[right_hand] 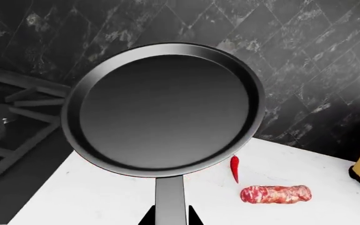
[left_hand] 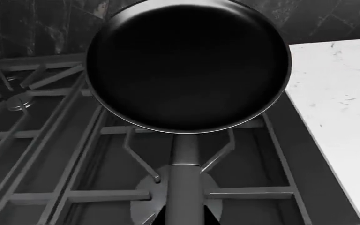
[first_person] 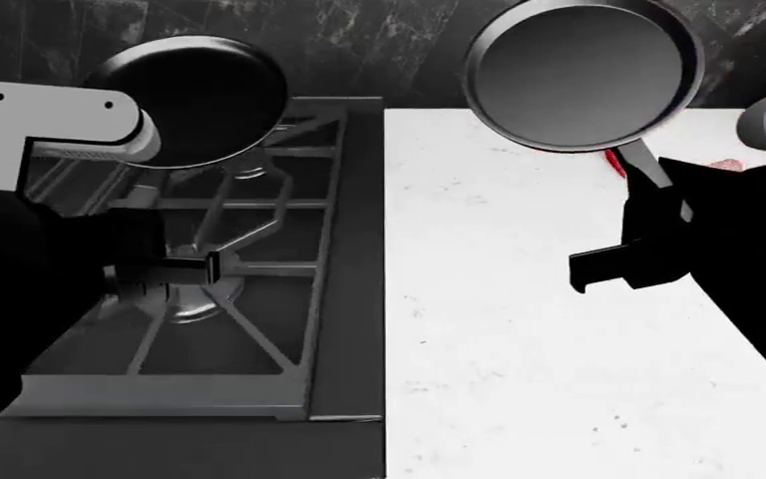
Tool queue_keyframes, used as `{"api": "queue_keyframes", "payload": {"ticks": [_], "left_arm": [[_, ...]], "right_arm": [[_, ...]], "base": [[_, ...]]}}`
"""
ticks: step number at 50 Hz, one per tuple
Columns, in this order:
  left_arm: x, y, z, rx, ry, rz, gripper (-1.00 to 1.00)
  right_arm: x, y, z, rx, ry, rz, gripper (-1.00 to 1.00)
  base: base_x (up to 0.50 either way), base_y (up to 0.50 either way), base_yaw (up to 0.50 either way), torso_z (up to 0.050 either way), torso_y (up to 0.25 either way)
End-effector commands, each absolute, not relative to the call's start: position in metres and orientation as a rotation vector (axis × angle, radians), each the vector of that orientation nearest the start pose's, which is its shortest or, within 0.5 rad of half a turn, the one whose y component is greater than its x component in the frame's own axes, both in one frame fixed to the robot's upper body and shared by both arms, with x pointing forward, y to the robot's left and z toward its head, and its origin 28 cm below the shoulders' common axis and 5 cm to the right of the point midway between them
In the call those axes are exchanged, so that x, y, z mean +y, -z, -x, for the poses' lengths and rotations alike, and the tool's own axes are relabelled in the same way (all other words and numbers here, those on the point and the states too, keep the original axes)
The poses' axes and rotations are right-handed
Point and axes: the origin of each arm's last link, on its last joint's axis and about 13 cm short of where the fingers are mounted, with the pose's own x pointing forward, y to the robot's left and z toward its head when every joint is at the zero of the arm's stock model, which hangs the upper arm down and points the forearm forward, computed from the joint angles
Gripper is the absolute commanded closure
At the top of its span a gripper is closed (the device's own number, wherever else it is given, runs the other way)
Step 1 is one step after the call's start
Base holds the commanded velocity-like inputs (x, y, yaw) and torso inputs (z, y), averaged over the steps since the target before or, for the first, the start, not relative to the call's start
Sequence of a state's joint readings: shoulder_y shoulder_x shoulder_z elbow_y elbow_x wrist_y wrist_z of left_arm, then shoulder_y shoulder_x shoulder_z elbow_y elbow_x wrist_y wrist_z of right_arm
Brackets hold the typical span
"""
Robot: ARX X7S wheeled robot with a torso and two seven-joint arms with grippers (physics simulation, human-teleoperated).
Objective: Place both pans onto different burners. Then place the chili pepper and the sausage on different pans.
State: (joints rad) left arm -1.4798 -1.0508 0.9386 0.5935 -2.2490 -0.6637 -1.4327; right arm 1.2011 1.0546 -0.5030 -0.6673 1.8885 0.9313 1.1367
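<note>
Both claws hidden — sausage [first_person: 725, 166] mostly blocked.

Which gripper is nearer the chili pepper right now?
The right gripper. It holds a pan over the white counter, with the chili pepper just beyond its handle. The left gripper is over the stove, holding the other pan.
</note>
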Motion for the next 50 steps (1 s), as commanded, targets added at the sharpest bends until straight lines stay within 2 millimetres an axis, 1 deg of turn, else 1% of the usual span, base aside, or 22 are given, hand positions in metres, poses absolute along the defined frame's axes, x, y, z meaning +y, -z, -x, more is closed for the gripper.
{"api": "queue_keyframes", "payload": {"ticks": [1, 50], "left_arm": [[0.2350, -0.3240, -0.1794, 0.266, -0.088, -0.061, 1.00], [0.2371, -0.3202, -0.1770, 0.273, -0.094, -0.056, 1.00]], "right_arm": [[-0.1506, -0.3111, -0.1823, -0.047, 0.019, 0.245, 1.00], [-0.1484, -0.3070, -0.1808, -0.036, -0.014, 0.245, 1.00]], "base": [[0.00, 0.50, 0.00, 0.000, 0.000], [0.00, 0.50, 0.00, 0.001, 0.005]]}}
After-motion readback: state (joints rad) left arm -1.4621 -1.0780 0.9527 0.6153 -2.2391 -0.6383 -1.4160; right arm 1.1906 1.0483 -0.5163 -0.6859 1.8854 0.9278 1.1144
